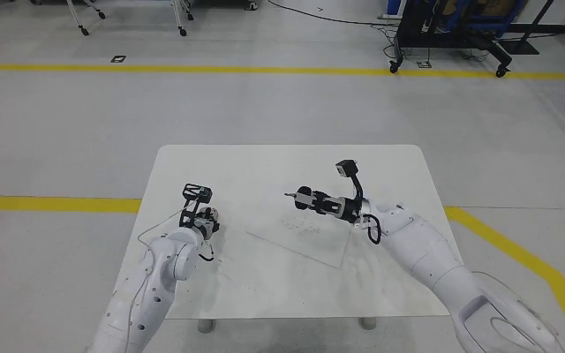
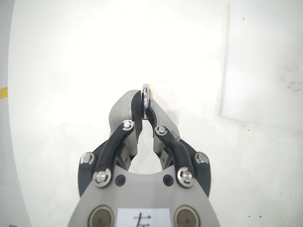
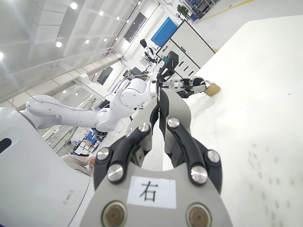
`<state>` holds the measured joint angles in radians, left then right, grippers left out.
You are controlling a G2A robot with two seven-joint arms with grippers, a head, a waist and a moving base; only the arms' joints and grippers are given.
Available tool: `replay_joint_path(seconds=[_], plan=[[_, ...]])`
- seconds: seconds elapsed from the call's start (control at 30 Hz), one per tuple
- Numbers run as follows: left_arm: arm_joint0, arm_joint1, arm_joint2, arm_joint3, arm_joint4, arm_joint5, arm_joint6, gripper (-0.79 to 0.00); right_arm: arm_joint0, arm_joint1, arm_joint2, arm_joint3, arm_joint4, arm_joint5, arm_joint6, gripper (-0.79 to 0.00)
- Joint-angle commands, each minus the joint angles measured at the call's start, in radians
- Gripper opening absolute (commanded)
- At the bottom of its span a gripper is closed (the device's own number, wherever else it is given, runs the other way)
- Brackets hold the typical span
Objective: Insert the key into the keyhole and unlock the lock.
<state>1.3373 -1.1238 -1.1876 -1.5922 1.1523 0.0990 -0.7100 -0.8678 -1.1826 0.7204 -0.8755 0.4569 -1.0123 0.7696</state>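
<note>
Pinching the shackle of the lock (image 3: 212, 89), my left gripper (image 2: 145, 96) rests it on the table (image 1: 265, 168), left side; my right gripper (image 3: 162, 95) is closed on the key (image 1: 288, 195), above the middle.

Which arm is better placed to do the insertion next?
Right: the right gripper, shut apparently on the key, points toward the lock, which the left gripper holds by its shackle.

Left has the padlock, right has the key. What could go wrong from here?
1. The left gripper pinches the padlock only by its shackle; a push from the key could pivot the body.
2. The key protrudes clearly from the right gripper, so a push may tilt it.
</note>
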Motion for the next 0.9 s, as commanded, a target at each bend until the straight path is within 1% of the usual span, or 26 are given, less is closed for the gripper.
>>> replay_joint_path(seconds=[0.0,0.07,0.17,0.3,0.37,0.77,0.8,0.87], plan=[[0.002,-0.001,-0.004,0.003,-0.015,-0.03,0.028,-0.785,0.0,0.0,0.0,0.0,0.0,0.0,0.0,-0.785],[0.001,-0.001,-0.007,0.012,-0.035,-0.066,0.046,-0.785,0.0,0.0,0.0,0.0,0.0,0.0,0.0,-0.785],[-0.011,-0.002,-0.011,0.044,-0.045,-0.088,0.054,-0.785,0.0,0.0,0.0,0.0,0.0,0.0,0.0,-0.785],[-0.021,-0.004,-0.008,0.068,-0.078,-0.15,0.071,-0.785,0.0,0.0,0.0,0.0,0.0,0.0,0.0,-0.785],[-0.024,-0.004,-0.012,0.074,-0.084,-0.167,0.069,-0.785,0.0,0.0,0.0,0.0,0.0,0.0,0.0,-0.785],[-0.038,-0.006,-0.008,0.056,-0.056,-0.17,0.028,-0.785,0.0,0.0,0.0,0.0,0.0,0.0,0.0,-0.785],[-0.038,-0.006,-0.007,0.054,-0.055,-0.17,0.027,-0.782,0.0,0.0,0.0,0.0,0.0,0.0,0.0,-0.785],[-0.04,-0.007,-0.006,0.053,-0.052,-0.169,0.024,-0.751,0.0,0.0,0.0,0.0,0.0,0.0,0.0,-0.785]])
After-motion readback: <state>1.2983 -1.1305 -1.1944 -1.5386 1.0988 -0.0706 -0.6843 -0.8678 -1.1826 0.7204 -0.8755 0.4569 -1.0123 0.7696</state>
